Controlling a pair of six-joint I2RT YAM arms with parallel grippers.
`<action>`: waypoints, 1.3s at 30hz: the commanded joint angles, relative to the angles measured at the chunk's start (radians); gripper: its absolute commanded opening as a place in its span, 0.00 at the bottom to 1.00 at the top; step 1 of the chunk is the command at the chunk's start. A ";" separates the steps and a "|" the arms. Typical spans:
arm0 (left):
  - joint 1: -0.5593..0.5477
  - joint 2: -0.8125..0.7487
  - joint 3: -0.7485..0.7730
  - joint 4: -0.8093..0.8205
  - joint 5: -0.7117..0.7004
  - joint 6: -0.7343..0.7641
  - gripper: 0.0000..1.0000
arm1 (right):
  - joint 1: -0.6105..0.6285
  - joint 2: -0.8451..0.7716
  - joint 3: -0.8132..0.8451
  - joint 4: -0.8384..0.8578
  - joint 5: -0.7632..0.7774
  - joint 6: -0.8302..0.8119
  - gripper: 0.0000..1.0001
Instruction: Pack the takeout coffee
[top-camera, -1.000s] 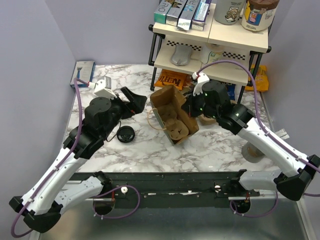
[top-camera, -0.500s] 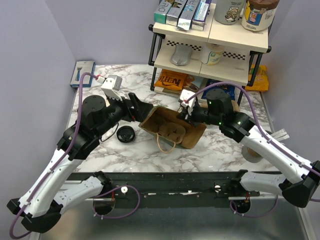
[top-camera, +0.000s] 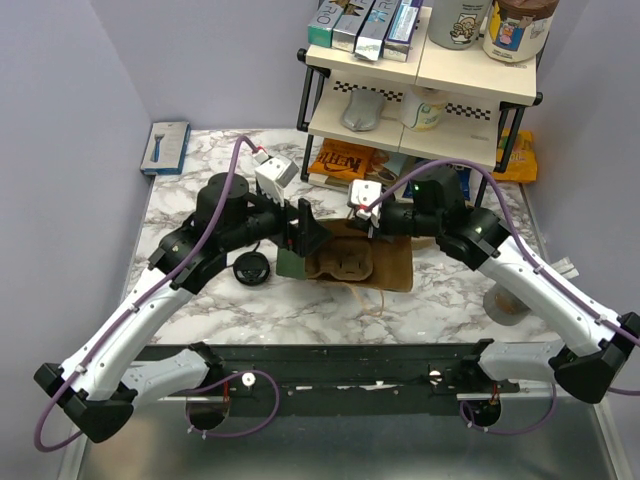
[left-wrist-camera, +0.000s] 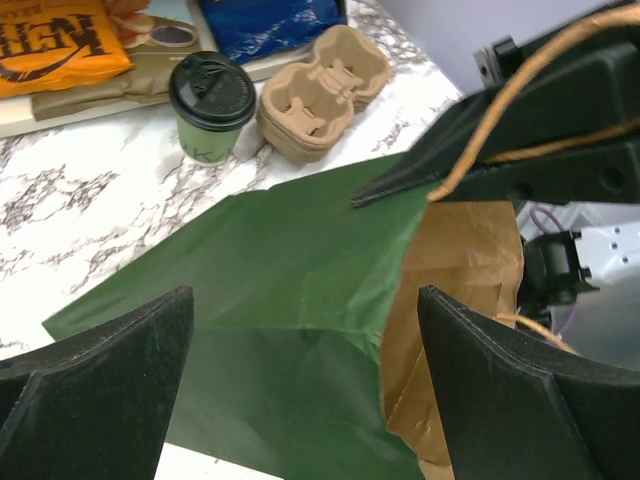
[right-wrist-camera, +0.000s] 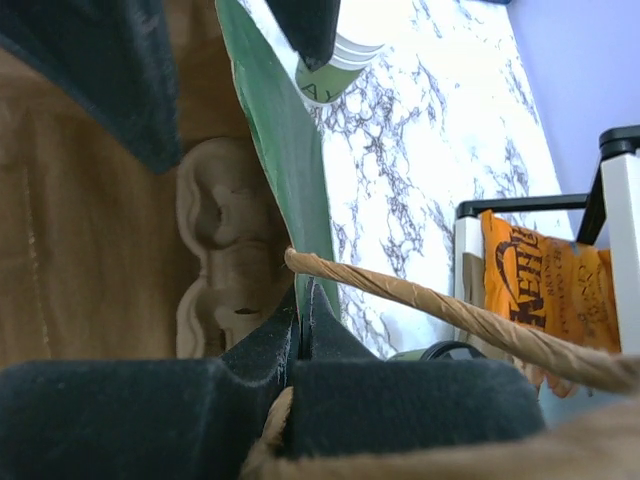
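Observation:
The takeout coffee (left-wrist-camera: 210, 118), a dark-green cup with its black lid on, stands on the marble beside a stack of pulp carriers (left-wrist-camera: 320, 85). It is hidden behind my right arm in the top view, and only its lid edge (right-wrist-camera: 440, 350) shows in the right wrist view. A paper bag (top-camera: 392, 266), green outside (left-wrist-camera: 270, 260) and brown inside, is held tilted in the air with a pulp carrier (right-wrist-camera: 225, 240) in it. My right gripper (right-wrist-camera: 302, 320) is shut on the bag's green rim by the twisted handle. My left gripper (left-wrist-camera: 300, 300) stands open at the bag's mouth, holding nothing.
A loose black lid (top-camera: 251, 268) lies left of the bag. A two-tier rack (top-camera: 420, 110) with an orange snack bag (top-camera: 345, 158) under it stands at the back. A grey cup (top-camera: 505, 302) sits at the right, a blue packet (top-camera: 166, 146) at the far left.
The bag has been turned in the air by my right gripper. My left gripper has moved right, up to the bag's mouth.

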 joint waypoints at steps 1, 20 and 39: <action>-0.011 0.014 0.007 -0.017 0.062 0.070 0.96 | 0.003 0.032 0.053 -0.070 -0.035 -0.055 0.04; -0.115 0.012 -0.025 0.035 -0.224 0.025 0.00 | 0.003 0.032 0.066 -0.009 0.167 0.162 0.64; -0.293 0.012 -0.076 0.084 -0.749 -0.163 0.00 | 0.002 -0.242 0.049 -0.136 1.082 1.233 1.00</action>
